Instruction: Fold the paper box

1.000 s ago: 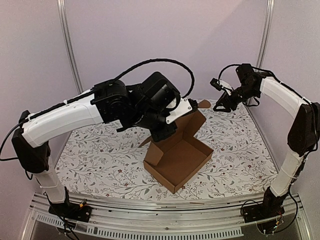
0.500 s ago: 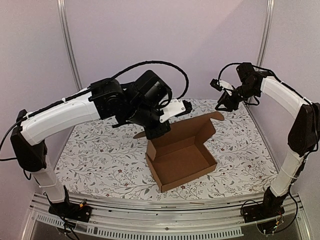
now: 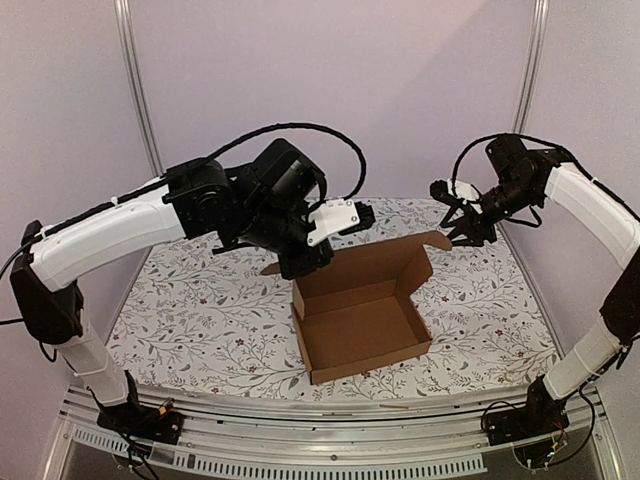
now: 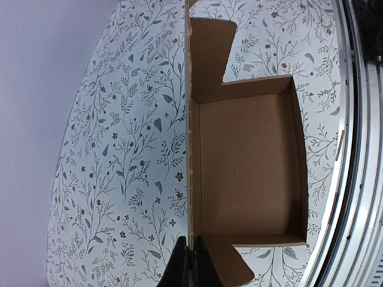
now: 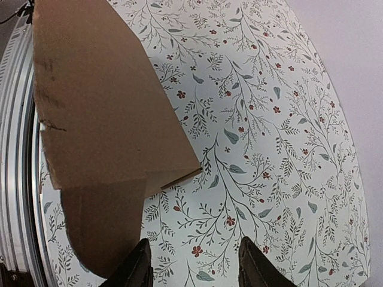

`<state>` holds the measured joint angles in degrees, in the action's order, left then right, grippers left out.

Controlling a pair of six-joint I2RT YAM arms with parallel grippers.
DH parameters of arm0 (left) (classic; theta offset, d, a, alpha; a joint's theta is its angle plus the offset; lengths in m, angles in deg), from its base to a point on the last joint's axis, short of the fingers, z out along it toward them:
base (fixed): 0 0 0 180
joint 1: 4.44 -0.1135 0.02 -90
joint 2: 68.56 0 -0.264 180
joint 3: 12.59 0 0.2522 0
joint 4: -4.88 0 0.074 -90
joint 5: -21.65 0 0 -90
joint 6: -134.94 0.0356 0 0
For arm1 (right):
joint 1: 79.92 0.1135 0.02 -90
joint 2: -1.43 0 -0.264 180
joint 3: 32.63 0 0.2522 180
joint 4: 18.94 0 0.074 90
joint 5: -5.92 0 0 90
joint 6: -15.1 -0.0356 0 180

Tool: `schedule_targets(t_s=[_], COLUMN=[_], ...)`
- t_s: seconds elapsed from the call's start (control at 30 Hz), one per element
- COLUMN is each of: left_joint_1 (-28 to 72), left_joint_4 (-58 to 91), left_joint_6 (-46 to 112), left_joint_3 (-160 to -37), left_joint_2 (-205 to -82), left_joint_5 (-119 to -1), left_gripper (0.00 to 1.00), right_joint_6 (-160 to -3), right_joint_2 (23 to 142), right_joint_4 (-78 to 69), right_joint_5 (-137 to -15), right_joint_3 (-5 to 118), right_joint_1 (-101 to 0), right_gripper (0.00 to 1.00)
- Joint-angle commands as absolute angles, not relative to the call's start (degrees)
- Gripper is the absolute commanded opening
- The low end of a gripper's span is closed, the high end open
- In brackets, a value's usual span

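The paper box (image 3: 362, 322) is a shallow brown cardboard tray standing open at the middle of the table, its lid panel upright along the far side. My left gripper (image 3: 303, 266) is at the lid's left end. In the left wrist view the gripper (image 4: 191, 264) is shut on the upright panel's edge, beside the box (image 4: 246, 170) and its side flap. My right gripper (image 3: 463, 233) hovers just past the lid's right tab. Seen from the right wrist, that gripper (image 5: 194, 268) is open over the cloth, and the lid (image 5: 99, 101) lies to the left of its fingers without touching them.
A floral cloth (image 3: 200, 310) covers the table. A metal rail (image 3: 330, 410) runs along the near edge, with both arm bases on it. Frame posts (image 3: 140, 90) and lilac walls close the back and sides.
The left gripper has shut on the lid's left edge and the box has swung round to sit squarer with the lid upright. The right gripper has moved toward the lid's right tab.
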<state>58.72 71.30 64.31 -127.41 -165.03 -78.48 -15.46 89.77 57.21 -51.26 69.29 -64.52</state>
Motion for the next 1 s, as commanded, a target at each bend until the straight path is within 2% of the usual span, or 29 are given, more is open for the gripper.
schedule_targets(t_s=[0.0, 0.17, 0.57, 0.9, 0.97], left_joint_1=[58.1, 58.1, 57.6, 57.7, 57.6], left_joint_4=[70.9, 70.5, 70.1, 69.7, 69.6], left_joint_6=[64.9, 64.7, 63.3, 63.8, 64.1], left_joint_3=[-125.6, -125.8, -125.6, -124.6, -124.4], left_joint_2=[-164.3, -164.3, -164.1, -164.2, -164.0], left_joint_5=[-76.5, -76.7, -77.8, -75.0, -75.2], left_gripper=[0.0, 0.0, 0.0, 0.0, 0.0], right_joint_6=[-12.9, -14.4, -7.9, -17.2, -17.5], right_joint_2=[88.0, 87.3, 84.4, 84.2, 84.2], right_joint_4=[57.9, 56.5, 66.0, 55.7, 56.0], right_joint_5=[-49.3, -49.3, -48.0, -45.6, -46.2], right_joint_3=[67.9, 68.0, 68.1, 66.2, 66.4], right_joint_1=[-63.6, -61.9, -57.9, -56.6, -56.5], right_gripper=[0.48, 0.47, 0.54, 0.48, 0.49])
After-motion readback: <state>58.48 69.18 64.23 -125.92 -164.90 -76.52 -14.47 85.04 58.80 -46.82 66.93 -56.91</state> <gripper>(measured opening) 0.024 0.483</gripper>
